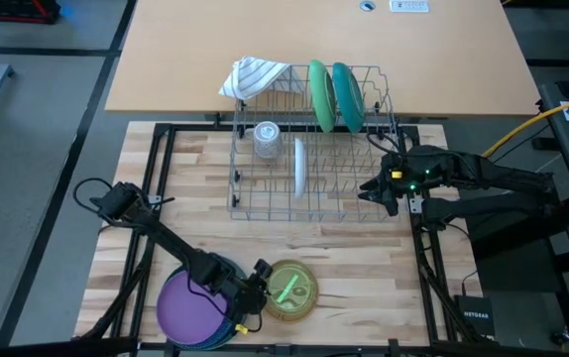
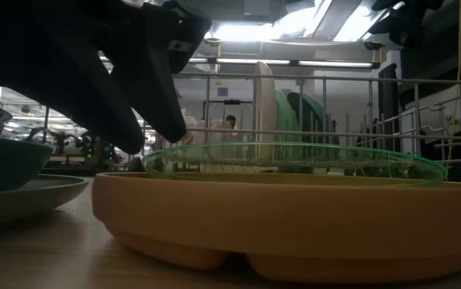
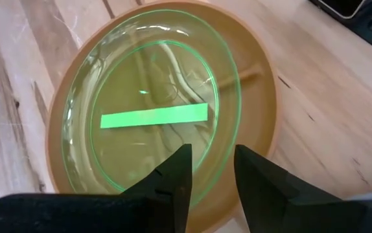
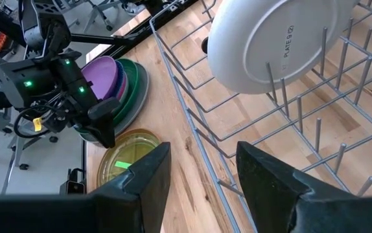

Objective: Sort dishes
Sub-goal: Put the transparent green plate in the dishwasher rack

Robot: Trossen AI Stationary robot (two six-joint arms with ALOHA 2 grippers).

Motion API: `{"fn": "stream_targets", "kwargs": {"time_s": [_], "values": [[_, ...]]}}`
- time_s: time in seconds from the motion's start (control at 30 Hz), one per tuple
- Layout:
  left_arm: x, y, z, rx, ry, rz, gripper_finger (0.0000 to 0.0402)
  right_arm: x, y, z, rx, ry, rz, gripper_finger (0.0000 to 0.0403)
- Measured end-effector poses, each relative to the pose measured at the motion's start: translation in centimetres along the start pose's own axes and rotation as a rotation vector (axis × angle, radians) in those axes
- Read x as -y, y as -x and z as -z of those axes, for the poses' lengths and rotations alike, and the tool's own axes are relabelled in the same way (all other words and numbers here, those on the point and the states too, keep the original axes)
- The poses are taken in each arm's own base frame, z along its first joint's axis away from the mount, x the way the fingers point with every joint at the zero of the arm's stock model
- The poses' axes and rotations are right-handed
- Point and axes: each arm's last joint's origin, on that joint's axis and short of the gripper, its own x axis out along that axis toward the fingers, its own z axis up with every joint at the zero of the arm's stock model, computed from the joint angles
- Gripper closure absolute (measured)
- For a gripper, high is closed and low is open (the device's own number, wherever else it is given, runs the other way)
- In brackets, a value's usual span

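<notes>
A clear green plate (image 1: 289,290) (image 3: 153,97) lies inside a tan divided plate (image 1: 310,305) (image 2: 279,217) at the table's near edge. My left gripper (image 1: 262,282) (image 3: 212,158) slants down at the green plate's left rim, open, with one finger over the plate's inside and one outside the rim. A stack of dishes topped by a purple plate (image 1: 190,305) (image 4: 108,74) sits just left of it. My right gripper (image 1: 372,188) (image 4: 202,165) waits open, raised at the right side of the wire rack (image 1: 265,203). My left gripper has a finger (image 3: 179,171) on either side of the green plate's left rim (image 3: 213,139), coming from the left and slanting down. I cannot tell whether either finger touches the rim. The plate lies flat in the tan plate.
The rack holds a white plate (image 1: 299,167) (image 4: 270,39) on edge in its middle and a green plate (image 1: 320,94) and a teal plate (image 1: 347,96) on edge at its far end. A clear glass (image 1: 266,139) and a striped cloth (image 1: 255,76) are at its far left.
</notes>
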Motion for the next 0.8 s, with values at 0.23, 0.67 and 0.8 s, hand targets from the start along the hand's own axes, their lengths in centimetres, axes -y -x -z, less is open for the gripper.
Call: {"fn": "stream_targets", "kwargs": {"time_s": [0.23,0.67,0.8], "values": [[-0.1,-0.1,0.0,0.007,-0.068,0.037,0.0295,0.0,0.0,0.0,0.000,0.000,0.000,0.0224],[-0.2,-1.6,0.7,-0.002,-0.154,0.055,0.0295,0.0,0.0,0.0,-0.001,0.001,0.000,0.0224],[-0.2,-1.6,0.6,0.005,-0.145,0.051,0.0300,0.0,0.0,0.0,-0.001,0.001,-0.001,0.0224]]}}
